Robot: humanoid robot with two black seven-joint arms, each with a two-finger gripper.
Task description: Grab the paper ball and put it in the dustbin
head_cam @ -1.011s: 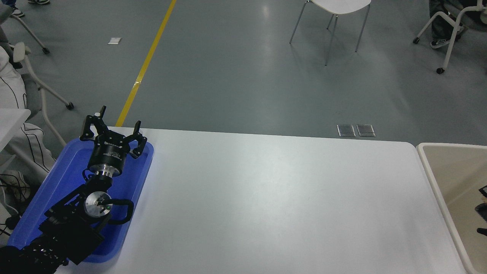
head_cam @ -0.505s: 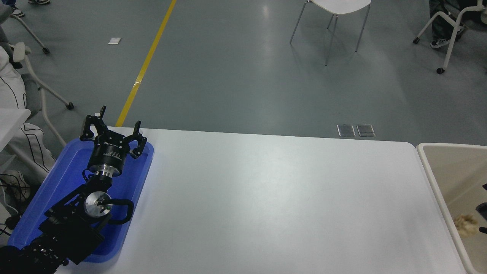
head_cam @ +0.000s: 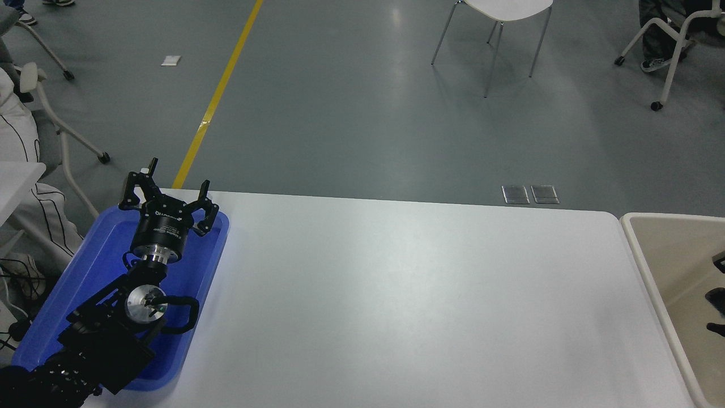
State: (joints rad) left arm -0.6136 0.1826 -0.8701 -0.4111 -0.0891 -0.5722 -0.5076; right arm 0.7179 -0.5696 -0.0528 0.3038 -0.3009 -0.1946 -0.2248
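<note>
The cream-beige dustbin (head_cam: 645, 249) stands at the table's right end, cut off by the picture's edge. Only slivers of my right gripper (head_cam: 716, 311) show at the right edge, over the dustbin's inside; two black fingertips (head_cam: 715, 296) stand apart with nothing between them. The paper ball is out of view. My left gripper (head_cam: 170, 195) is parked at the lower left above a blue tray, open and holding nothing.
The shallow blue tray (head_cam: 212, 255) lies at the table's left end under the left arm. A person in white clothing (head_cam: 22, 170) sits at the far left. Chairs (head_cam: 498, 22) stand on the grey floor beyond the table.
Half a second ago the paper ball showed inside the dustbin just below the right gripper; now it is gone from view. The right gripper's visible parts have shifted slightly upward. The left arm has not moved.
</note>
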